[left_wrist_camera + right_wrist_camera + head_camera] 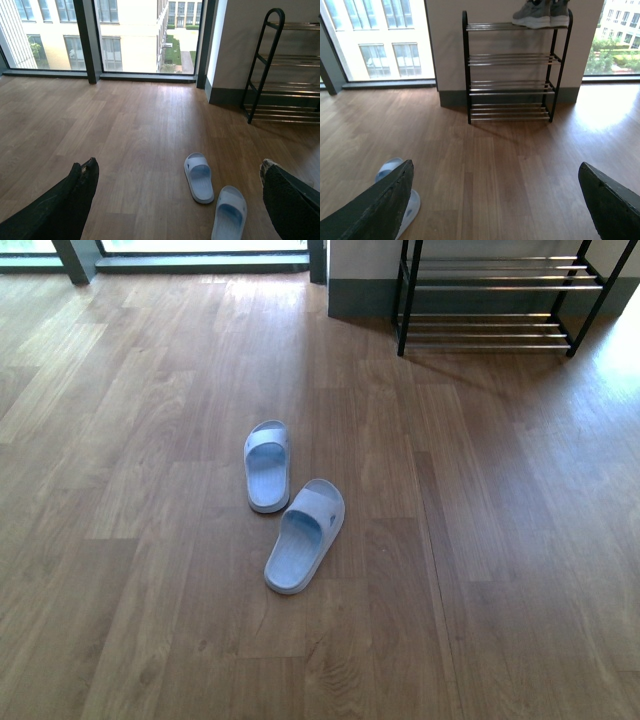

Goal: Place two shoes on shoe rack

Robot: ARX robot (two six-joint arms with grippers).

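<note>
Bare wooden floor (150, 590) runs to a wall and tall windows. The grey sneakers (540, 14) already sit on the top tier of the shoe rack (510, 92). The pale slides (300, 537) lie on the floor, well short of it. I see both arms' jaws spread wide, empty. I judge the way clear.

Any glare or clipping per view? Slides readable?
Front view: glare washes the floor right of the shoe rack; slides evenly lit, sharp. Left wrist view: windows bright, outside detail visible. Right wrist view: one window washed out, floor sheen beside the rack; sneakers cropped.
</note>
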